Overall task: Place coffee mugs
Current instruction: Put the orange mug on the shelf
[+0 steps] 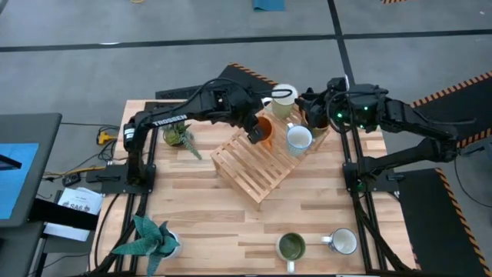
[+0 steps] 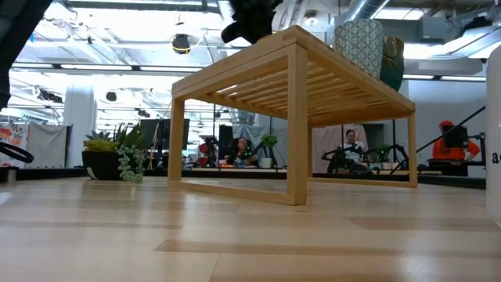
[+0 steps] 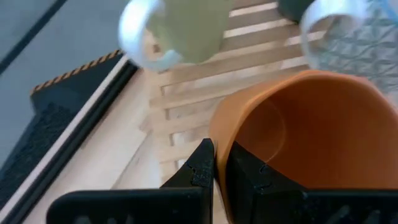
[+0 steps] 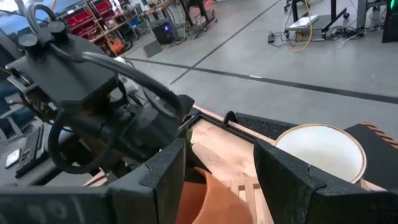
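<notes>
1. The left arm reaches across the tabletop (image 1: 215, 223) to the slatted wooden rack (image 1: 257, 165). Its left hand (image 1: 254, 132) is over the rack's upper end, fingers pinched shut on the rim of the orange mug (image 3: 311, 143).
2. The orange mug sits on the rack slats, directly under the left hand.
3. The right arm comes in from the far side, and its right hand (image 4: 217, 180) hovers with its fingers partly open and nothing between them, just beyond the orange mug and facing the left hand.
4. Close around the left hand on the rack: a cream-white mug (image 1: 284, 100) just behind it, a pale bluish-white mug (image 1: 299, 139) beside it toward the right arm, and a dark brown mug (image 1: 317, 123) under the right hand.
5. Well away from both hands, near the tabletop's front edge, stand a mug with a green inside (image 1: 291, 247) and a white mug (image 1: 343, 241).
6. A small potted plant (image 1: 178, 136) stands beside the left arm; another plant (image 1: 154, 238) is at the front corner.
</notes>
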Available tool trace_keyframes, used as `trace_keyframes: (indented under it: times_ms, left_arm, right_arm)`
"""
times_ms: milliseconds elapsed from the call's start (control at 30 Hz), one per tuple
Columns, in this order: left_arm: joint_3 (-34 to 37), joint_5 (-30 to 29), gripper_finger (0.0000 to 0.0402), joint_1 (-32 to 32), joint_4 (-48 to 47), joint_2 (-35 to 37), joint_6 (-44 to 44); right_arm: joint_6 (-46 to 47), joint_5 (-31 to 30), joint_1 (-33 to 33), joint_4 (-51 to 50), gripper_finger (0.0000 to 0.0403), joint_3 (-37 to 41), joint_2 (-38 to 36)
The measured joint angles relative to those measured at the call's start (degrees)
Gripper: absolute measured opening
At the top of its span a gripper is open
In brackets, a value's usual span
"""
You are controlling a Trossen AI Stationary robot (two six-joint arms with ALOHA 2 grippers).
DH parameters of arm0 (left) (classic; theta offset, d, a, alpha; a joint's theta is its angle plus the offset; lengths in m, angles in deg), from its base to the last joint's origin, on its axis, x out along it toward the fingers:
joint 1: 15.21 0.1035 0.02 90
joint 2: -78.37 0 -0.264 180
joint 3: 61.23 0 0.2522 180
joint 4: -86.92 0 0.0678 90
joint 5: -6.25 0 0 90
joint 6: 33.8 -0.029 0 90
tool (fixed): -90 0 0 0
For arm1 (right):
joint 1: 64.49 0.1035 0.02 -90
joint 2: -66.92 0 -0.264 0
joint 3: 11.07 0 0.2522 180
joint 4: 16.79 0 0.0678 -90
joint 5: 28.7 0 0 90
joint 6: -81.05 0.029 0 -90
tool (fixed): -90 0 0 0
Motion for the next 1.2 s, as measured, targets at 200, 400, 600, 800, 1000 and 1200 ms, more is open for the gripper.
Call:
trace_keyframes:
  times_ms: [200, 400, 600, 800, 1000, 1200]
  left_arm:
    - [0.2, -6.8, 0.001, 0.1, 1.3, 0.1, -0.1]
    - [0.2, -4.0, 0.0019, 0.4, 2.0, 0.1, -0.5]
    - [0.3, -4.0, 0.0021, 0.5, 3.5, 0.1, -0.4]
    - [0.3, -4.4, 0.0022, 0.6, 3.5, 0.1, -0.9]
    - [0.3, -3.8, 0.0023, 0.7, 3.5, 0.1, -0.9]
    - [0.3, -3.8, 0.0023, 0.9, 3.5, 0.1, -0.9]
  right_arm:
    - [0.0, 0.0, 0.0, 0.2, 0.0214, 0.0, -0.1]
    - [0.0, -0.1, 0.0, 1.4, 0.0214, 0.0, -0.1]
    - [0.0, -0.1, 0.0, 3.2, 0.0214, 0.0, -0.1]
    - [0.0, -0.1, 0.0, 3.5, 0.0214, 0.0, -0.1]
    - [-0.1, -0.1, 0.0, 4.4, 0.0214, 0.0, -0.1]
    - [-0.1, 0.0, 0.0, 4.4, 0.0214, 0.0, -0.1]
